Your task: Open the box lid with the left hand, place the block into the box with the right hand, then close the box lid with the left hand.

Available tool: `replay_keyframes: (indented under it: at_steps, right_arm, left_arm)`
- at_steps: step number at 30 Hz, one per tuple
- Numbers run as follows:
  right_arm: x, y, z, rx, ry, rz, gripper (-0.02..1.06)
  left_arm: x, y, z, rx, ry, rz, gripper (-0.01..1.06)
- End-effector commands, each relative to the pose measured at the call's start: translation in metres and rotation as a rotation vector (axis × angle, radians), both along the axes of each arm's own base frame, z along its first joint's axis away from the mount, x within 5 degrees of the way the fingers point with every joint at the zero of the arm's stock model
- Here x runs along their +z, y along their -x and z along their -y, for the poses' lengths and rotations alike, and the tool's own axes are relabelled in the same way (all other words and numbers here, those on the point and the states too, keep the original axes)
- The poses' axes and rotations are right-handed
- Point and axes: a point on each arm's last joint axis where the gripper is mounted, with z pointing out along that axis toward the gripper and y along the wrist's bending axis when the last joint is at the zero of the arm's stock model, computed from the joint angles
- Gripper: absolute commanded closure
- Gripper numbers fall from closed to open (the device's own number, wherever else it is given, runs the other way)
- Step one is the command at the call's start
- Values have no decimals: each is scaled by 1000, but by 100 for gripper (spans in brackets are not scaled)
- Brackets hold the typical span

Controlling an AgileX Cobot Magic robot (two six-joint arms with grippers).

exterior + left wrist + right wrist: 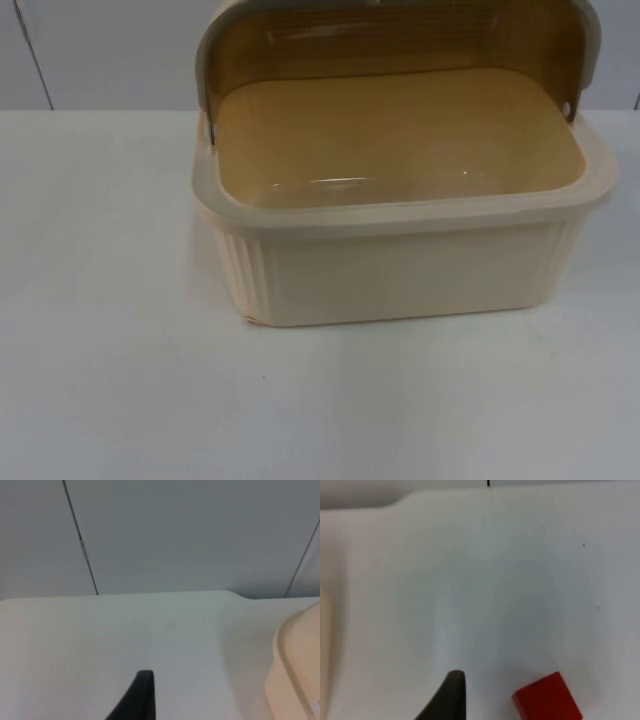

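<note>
I see a white table top (110,390), bare and smooth, running back to a grey partition wall (190,535). In the left wrist view the wall stands well beyond the fingertip, with a dark vertical seam (80,540) crossing its panels at a slight slant.

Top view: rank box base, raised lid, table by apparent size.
1. Table, the widest surface.
2. Box base.
3. Lid, raised and cut by the frame edge, so its true size versus the base is unsure.
</note>
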Motion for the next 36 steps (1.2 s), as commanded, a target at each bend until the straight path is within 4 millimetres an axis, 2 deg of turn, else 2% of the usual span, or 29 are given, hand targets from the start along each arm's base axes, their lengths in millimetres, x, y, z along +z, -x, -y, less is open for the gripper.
replay_keyframes:
  at_steps: [1, 3, 4, 9, 11, 13, 21, 23, 26, 30, 33, 35, 36]
  right_arm:
    - [-8, -7, 6, 15, 39, 1, 0]
    - [-35, -21, 12, 31, 61, -38, 0]
    - [-35, -21, 12, 31, 61, -38, 0]
    - [-83, -38, 19, 91, 75, -145, 0]
    - [-89, -40, 20, 99, 76, -158, 0]
    - [-112, -49, 23, 134, 78, -207, 0]
    - [-142, -59, 26, 211, 109, -262, 0]
    - [-147, -59, 26, 217, 105, -276, 0]
    - [-166, -58, 25, 266, 96, -330, 0]
    - [-178, -57, 24, 297, 90, -366, 1]
    - [-180, -57, 24, 305, 93, -369, 6]
    - [-180, -57, 24, 310, 96, -369, 20]
    - [-180, -57, 25, 307, 96, -369, 40]
  left_arm:
    - [5, 2, -1, 4, 3, 18, 1]
    - [5, 2, -1, 4, 3, 18, 1]
    - [5, 2, -1, 4, 3, 18, 1]
    - [5, 2, -1, 4, 3, 18, 1]
    - [5, 2, -1, 4, 3, 18, 1]
    - [5, 2, -1, 4, 3, 16, 1]
    - [3, 2, -1, 5, 2, 7, 1]
    - [3, 1, -1, 5, 2, 4, 1]
    - [2, 2, -1, 6, 1, -3, 1]
    - [2, 2, -1, 7, -4, -6, 1]
    - [2, 2, -1, 7, -4, -6, 1]
    - [2, 2, -1, 7, -4, -6, 1]
    - [2, 2, -1, 7, -4, -6, 1]
